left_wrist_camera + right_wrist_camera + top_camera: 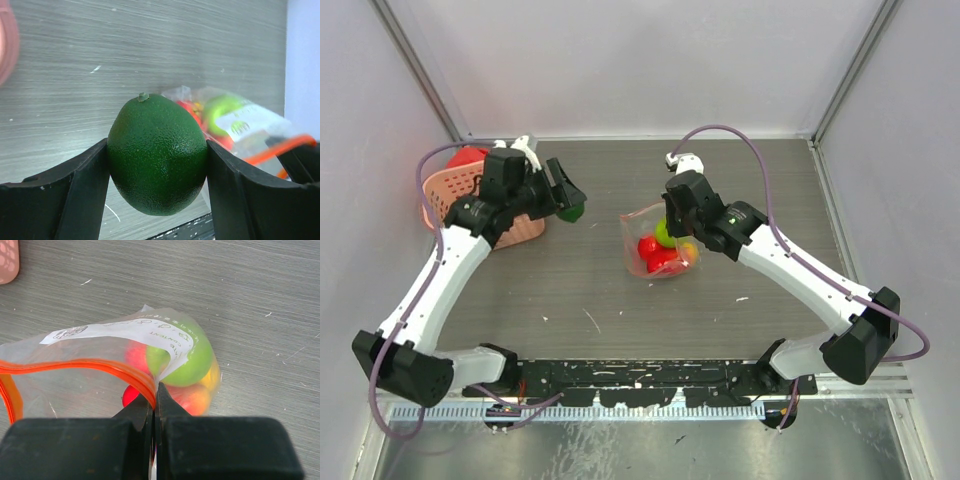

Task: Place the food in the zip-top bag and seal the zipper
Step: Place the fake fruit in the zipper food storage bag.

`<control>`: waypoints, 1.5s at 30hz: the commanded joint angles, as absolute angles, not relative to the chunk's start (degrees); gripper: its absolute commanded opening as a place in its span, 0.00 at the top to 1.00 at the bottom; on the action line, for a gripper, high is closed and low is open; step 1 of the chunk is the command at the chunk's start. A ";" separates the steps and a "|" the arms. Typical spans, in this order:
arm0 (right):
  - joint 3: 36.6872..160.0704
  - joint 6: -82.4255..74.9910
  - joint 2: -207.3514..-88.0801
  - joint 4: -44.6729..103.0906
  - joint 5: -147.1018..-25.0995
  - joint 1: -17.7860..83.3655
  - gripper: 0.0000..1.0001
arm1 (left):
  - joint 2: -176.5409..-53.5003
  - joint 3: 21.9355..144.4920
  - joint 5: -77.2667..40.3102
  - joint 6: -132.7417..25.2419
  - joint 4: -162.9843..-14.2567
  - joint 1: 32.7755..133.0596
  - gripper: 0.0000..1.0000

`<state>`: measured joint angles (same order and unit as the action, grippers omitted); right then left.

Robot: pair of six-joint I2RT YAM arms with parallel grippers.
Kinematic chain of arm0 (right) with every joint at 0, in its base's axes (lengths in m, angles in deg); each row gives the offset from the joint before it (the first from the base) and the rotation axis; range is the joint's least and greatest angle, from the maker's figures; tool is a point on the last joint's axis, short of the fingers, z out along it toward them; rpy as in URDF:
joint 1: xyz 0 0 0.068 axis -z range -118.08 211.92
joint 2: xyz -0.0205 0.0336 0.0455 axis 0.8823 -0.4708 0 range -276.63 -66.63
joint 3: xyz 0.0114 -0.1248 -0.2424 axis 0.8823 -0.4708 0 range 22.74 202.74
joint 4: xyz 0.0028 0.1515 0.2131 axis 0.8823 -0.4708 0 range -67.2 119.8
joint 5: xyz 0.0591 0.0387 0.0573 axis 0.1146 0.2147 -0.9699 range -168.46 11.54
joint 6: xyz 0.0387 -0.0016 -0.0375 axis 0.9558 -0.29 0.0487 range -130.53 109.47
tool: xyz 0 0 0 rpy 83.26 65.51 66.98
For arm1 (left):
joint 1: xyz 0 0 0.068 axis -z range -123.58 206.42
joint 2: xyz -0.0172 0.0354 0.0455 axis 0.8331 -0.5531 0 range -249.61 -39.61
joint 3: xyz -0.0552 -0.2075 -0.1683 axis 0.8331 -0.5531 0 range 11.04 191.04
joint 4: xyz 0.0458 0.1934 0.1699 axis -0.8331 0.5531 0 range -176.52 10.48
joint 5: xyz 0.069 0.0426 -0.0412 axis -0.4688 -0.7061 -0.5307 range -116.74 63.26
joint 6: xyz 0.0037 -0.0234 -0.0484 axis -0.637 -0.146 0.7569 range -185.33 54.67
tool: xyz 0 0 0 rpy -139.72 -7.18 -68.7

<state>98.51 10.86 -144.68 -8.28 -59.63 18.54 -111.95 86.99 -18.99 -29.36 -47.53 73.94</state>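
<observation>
Overhead, the left gripper hangs just beside the pink basket, clamped on a dark green toy lime. Well apart to its right, near the middle of the table, is the zip-top bag with red, green and yellow food inside; the right gripper is at its far edge.

From the left wrist, both fingers press the lime's sides, with the bag beyond.

From the right wrist, the jaws are pinched together on the orange zipper. A green apple shows through the plastic.
</observation>
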 commanded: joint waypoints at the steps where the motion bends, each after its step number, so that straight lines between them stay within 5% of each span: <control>1: 101.96 11.62 -144.42 -6.58 -59.83 18.69 1.00 | -106.16 84.30 -20.45 -37.46 -56.15 80.13 0.66; 18: 101.40 11.84 -144.07 -6.41 -60.24 18.70 1.00 | -99.67 73.12 -10.83 -66.92 -81.06 102.02 0.66; 28: 101.14 12.15 -143.75 -6.14 -60.94 18.76 1.00 | -104.61 70.09 -4.67 -77.81 -90.53 105.56 0.63; 45: 100.87 12.14 -143.19 -5.44 -61.94 18.76 1.00 | -109.02 64.38 -19.51 -81.30 -94.28 105.60 0.53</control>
<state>98.84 11.82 -144.68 -8.43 -61.44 18.54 -108.56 64.12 -13.57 -79.83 -88.78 105.43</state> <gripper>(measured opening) 0.048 0.683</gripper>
